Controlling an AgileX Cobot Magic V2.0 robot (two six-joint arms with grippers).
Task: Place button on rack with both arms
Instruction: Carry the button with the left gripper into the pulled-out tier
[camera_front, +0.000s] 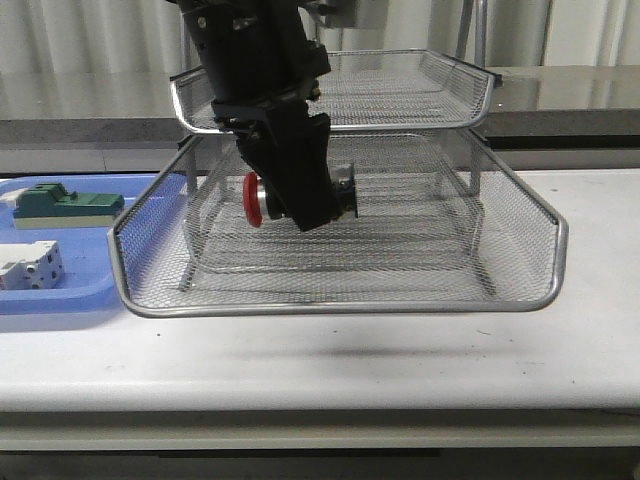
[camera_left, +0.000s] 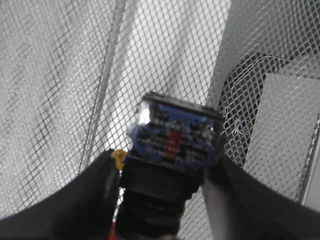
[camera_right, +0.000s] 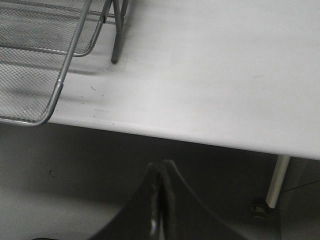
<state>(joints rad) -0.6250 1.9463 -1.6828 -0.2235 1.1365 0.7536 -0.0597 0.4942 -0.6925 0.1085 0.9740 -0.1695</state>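
My left gripper is opening, with the button still between its fingers, above the lowest tier of the silver wire-mesh rack, under the upper tiers. The red cap points left in the front view. In the left wrist view the button's black-and-blue body sits between my two black fingers, with the mesh close behind it. My right gripper is shut and empty, off the table's front right edge; it does not show in the front view.
A flat blue tray at the left holds a green block and a white block. The rack's corner and a leg show in the right wrist view, beside the white table.
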